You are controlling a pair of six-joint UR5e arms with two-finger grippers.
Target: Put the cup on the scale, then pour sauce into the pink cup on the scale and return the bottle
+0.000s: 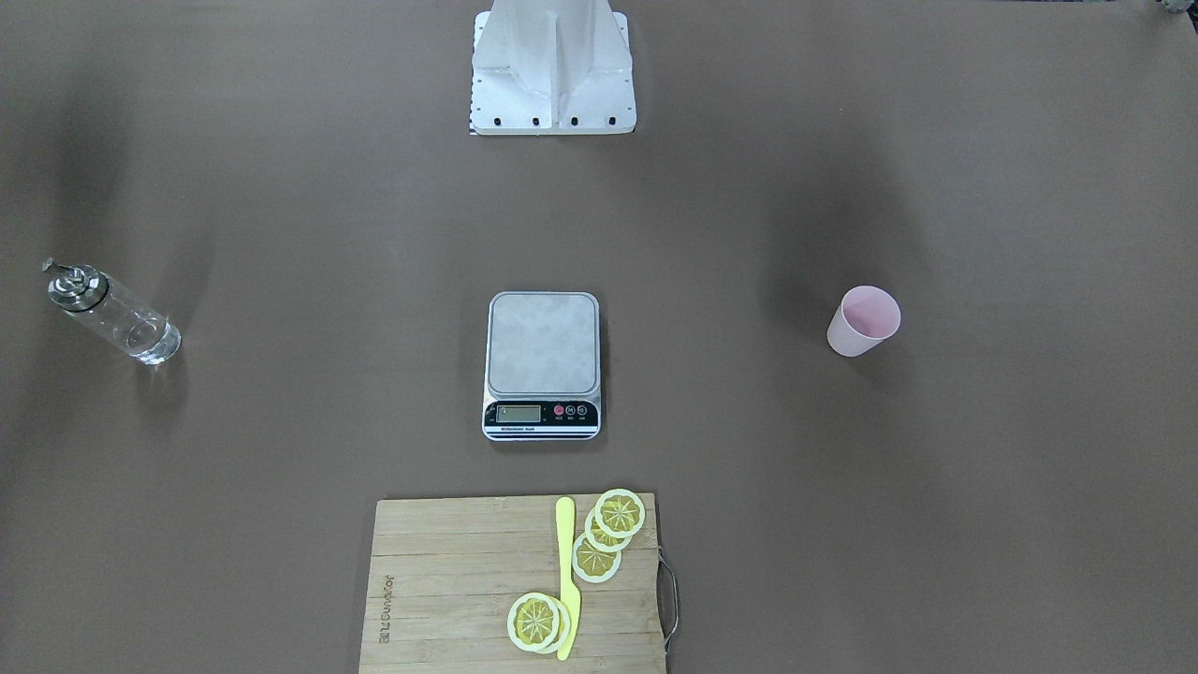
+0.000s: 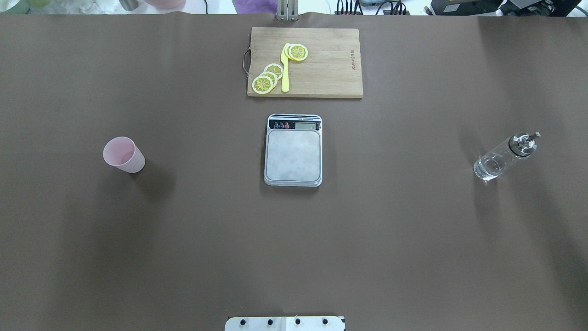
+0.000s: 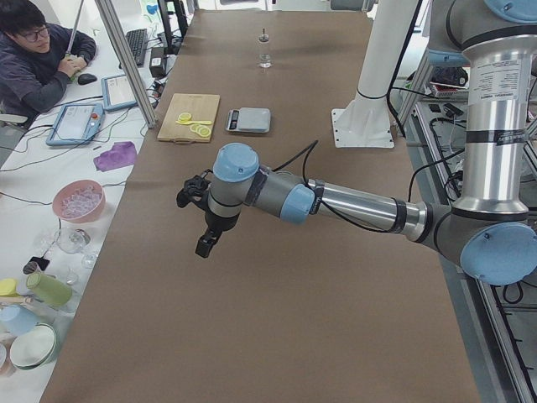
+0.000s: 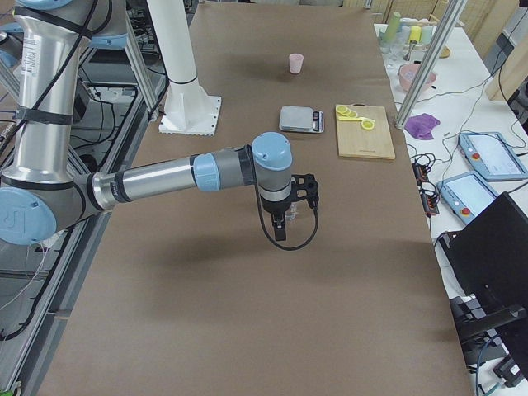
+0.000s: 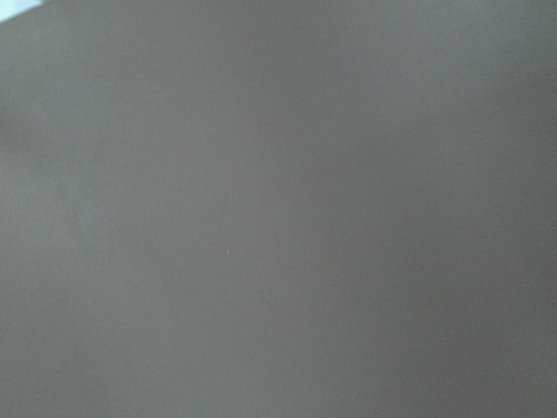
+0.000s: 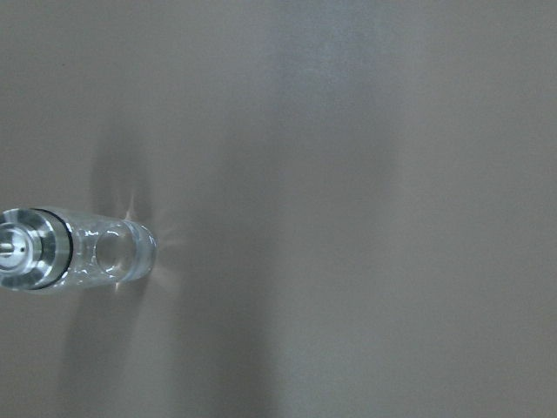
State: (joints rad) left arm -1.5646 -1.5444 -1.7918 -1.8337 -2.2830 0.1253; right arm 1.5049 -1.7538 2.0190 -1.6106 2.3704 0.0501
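Pink cup (image 2: 124, 155) and glass bottle (image 2: 500, 158) stand well apart, flanking the scale (image 2: 293, 155).

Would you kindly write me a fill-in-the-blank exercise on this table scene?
The small pale pink plastic cup stands on the robot's ____ side.
The clear glass bottle with a silver spout cap stands on the robot's ____ side.
Between them sits the steel-topped digital kitchen ____, its platform bare.
On the bamboo cutting board lie lemon slices and a yellow ____.
Missing words: left; right; scale; knife.
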